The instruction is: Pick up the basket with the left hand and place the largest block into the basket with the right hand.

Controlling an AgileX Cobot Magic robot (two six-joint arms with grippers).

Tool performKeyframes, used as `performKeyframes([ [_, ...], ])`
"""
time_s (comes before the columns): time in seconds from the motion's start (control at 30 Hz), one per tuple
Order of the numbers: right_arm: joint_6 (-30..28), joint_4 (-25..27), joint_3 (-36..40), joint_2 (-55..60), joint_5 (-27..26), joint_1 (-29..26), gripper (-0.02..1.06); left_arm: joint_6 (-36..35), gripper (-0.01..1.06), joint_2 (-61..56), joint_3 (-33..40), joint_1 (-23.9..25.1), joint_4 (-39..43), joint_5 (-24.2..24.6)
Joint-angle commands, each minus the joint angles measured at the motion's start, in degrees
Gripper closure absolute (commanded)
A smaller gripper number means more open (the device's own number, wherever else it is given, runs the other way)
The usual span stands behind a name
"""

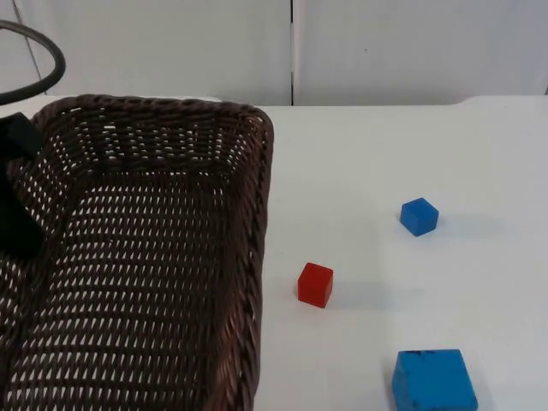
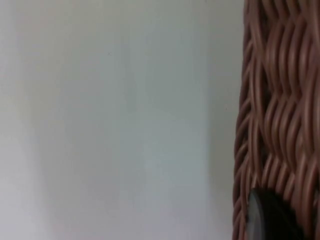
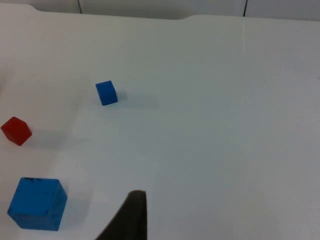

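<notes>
Three blocks lie on the white bench to the right of the basket, and the one the task wants, the large blue block, sits nearest the camera in the top view, flat on the bench and apart from the others; in the right wrist view the same large blue block lies near the black fingertip of the right gripper. The small red block stands between it and the basket's right wall, and the small blue block lies further back, well apart from both. The dark woven basket looms large and close in the top view, which I judge to mean it is raised off the bench, its open mouth turned up to receive a block. The left gripper shows at the basket's left wall, and the left wrist view shows the weave of the basket pressed right against a fingertip, so I judge its fingers are clamped on that wall. Whether the right gripper's fingers stand wide or narrow cannot be told. Judged from this layout, the lift appears done and the block pick is not yet begun.
</notes>
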Motion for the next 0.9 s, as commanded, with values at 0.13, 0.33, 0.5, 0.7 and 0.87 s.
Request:
performKeyframes([
  [0.13,0.0,-0.1,0.1,-0.2,-0.1,-0.3,-0.01,0.2,1.05,-0.9,0.0,0.2,-2.5,0.6],
  [0.33,0.0,0.0,0.1,-0.2,-0.2,-0.3,-0.01,0.2,1.05,-0.9,0.0,0.2,-1.4,0.6],
  [0.5,0.0,0.2,0.0,-0.2,-0.5,-0.3,-0.01,0.2,1.05,-0.9,0.0,0.2,-1.0,0.8],
  [0.7,-0.3,0.4,-3.2,9.5,-1.4,-0.3,-0.01,0.5,1.05,-0.9,0.0,0.2,-1.4,1.0],
  [0.87,-1.8,0.2,-6.8,19.3,-4.6,-0.3,-0.01,3.4,1.05,-0.9,0.0,0.2,-4.0,2.3],
])
